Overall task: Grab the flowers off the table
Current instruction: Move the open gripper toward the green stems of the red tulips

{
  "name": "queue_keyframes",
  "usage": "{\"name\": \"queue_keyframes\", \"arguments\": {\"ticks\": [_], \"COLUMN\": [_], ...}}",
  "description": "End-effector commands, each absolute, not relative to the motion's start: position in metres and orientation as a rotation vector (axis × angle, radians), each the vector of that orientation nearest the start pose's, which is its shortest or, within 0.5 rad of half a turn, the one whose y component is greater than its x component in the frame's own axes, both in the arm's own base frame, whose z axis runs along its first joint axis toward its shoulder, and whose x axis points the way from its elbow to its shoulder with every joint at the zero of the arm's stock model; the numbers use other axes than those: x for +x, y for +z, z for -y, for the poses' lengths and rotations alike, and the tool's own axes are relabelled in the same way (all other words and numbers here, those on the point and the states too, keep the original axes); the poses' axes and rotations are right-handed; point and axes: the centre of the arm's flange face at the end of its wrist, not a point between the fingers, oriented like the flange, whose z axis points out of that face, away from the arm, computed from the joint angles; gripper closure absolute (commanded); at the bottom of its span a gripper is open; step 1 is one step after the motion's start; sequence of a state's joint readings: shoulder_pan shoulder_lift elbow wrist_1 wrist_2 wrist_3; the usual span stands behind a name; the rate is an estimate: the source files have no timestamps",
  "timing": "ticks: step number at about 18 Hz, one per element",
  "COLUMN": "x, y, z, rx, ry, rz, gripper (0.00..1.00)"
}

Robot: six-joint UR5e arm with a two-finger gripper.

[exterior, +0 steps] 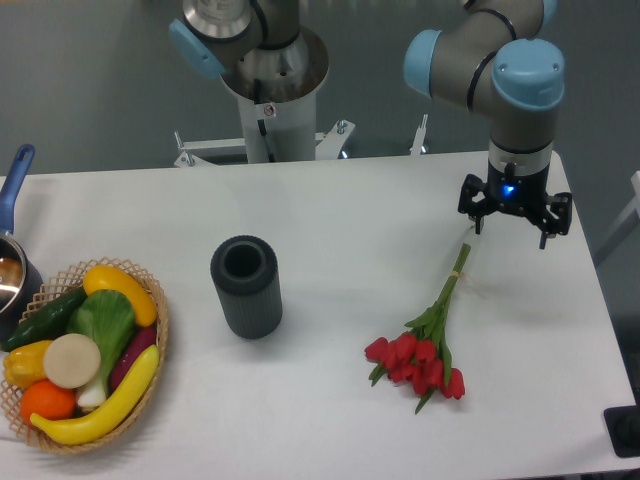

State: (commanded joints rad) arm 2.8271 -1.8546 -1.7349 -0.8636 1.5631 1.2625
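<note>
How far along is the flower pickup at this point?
Done: only the approach; the gripper hangs above the table, near the stem end of the flowers. In hand: nothing; its fingers look spread and empty. Left: descend, close on the stems and lift, since the flowers lie flat on the table beside the vase.

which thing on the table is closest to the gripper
The flowers: their stem tips lie just below and beside the gripper. The dark cylinder vase stands mid-table, and the wicker basket sits at the far edge.

Plain grey wall (90, 90) — even, soft light
</note>
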Motion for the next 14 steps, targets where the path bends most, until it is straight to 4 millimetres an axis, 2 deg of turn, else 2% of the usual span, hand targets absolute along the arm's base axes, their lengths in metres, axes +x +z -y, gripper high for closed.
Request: {"name": "queue_keyframes", "arguments": {"ticks": [6, 14], "x": [-0.523, -0.517], "y": [0.329, 0.317], "z": [-0.312, -0.312], "rx": [-3.033, -3.038], "ry": [0.37, 0.331], "rz": [-0.011, 0.0], "gripper": [0.0, 0.0]}}
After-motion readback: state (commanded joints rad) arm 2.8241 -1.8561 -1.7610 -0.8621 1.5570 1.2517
